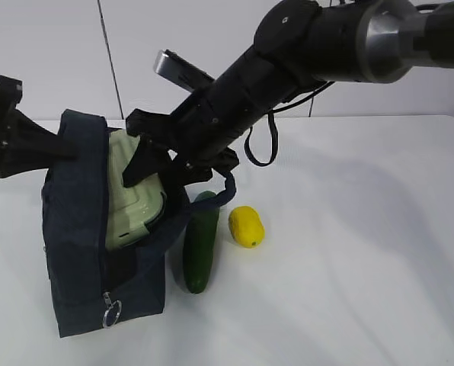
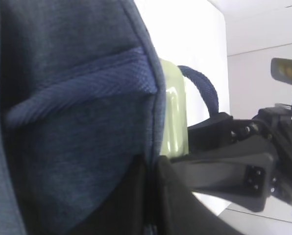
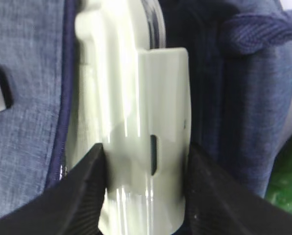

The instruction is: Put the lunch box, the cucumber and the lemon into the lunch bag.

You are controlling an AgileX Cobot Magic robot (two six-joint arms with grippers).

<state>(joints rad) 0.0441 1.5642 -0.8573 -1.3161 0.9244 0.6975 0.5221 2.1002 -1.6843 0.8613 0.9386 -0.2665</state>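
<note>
The dark navy lunch bag (image 1: 75, 252) stands open at the left of the white table. Its upper edge is pinched between the shut jaws of my left gripper (image 1: 68, 147), which the left wrist view shows clamped on the fabric (image 2: 87, 122). The pale green lunch box (image 1: 128, 206) stands on edge, partly inside the bag's mouth. My right gripper (image 1: 141, 156) is shut on its lid clip (image 3: 160, 112), one finger on each side. The dark green cucumber (image 1: 200, 244) lies on the table just right of the bag. The yellow lemon (image 1: 246, 226) lies beside the cucumber.
A bag handle (image 1: 227, 187) loops out toward the cucumber. The zipper's metal ring pull (image 1: 111, 311) hangs at the bag's front corner. A black cable loop (image 1: 261, 149) dangles under the right arm. White tabletop (image 1: 364, 252) stretches to the right.
</note>
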